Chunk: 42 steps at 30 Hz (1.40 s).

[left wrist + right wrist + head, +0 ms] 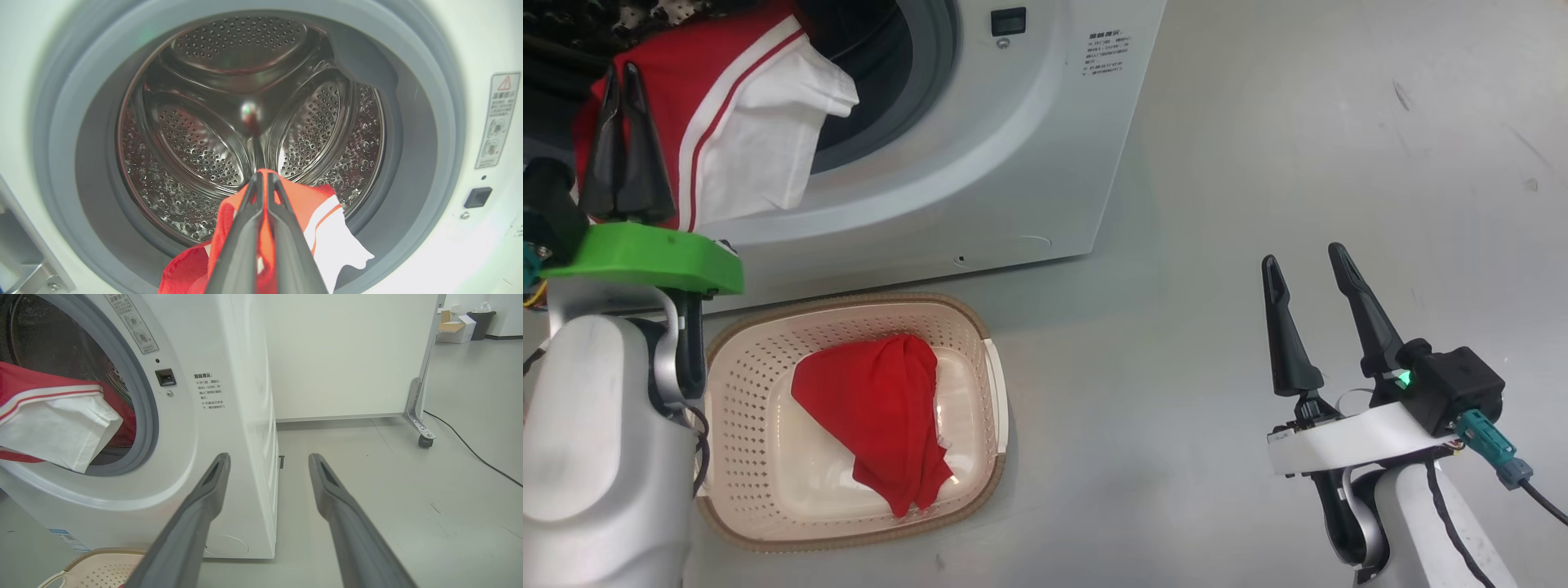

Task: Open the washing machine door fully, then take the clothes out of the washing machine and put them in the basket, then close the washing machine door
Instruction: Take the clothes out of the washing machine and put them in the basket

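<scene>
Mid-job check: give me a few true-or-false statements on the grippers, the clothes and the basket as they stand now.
1. The left gripper is shut on the red and white garment hanging from the mouth of the washing machine. True.
2. The right gripper holds cloth. False: it is open and empty, above the floor.
3. The basket has nothing in it. False: a red cloth lies inside.
4. The basket stands on the floor before the washing machine. True.
</scene>
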Available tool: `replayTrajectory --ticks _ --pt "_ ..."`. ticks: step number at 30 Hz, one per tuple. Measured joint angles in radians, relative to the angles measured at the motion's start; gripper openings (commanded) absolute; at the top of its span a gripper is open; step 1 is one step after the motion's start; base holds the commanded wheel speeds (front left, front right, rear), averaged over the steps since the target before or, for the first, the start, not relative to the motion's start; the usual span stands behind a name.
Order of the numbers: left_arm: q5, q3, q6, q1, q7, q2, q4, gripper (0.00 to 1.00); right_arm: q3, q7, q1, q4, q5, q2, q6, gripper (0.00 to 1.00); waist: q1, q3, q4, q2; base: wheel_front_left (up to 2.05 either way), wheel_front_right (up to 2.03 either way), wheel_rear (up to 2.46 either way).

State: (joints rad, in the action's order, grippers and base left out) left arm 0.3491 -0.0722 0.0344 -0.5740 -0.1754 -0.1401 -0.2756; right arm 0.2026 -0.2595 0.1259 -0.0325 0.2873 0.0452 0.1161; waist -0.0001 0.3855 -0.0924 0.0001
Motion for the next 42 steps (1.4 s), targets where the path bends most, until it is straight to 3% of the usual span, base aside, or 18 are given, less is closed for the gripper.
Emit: replayTrajectory --ticks 25,42 --pt "-0.034 -0.058 0.023 0.243 -0.034 0.028 0.254 0.0 0.003 0.0 -0.117 -0.002 0.0 -0.001 -0.001 1.0 0.0 -0.176 0.094 0.0 0.0 0.0 0.0" --pt "-0.002 -0.198 0.017 0.492 0.127 0.064 0.213 0.0 0.038 0.0 -0.119 0.012 -0.009 -0.001 -0.001 1.0 0.0 -0.166 0.096 0.0 0.0 0.0 0.0"
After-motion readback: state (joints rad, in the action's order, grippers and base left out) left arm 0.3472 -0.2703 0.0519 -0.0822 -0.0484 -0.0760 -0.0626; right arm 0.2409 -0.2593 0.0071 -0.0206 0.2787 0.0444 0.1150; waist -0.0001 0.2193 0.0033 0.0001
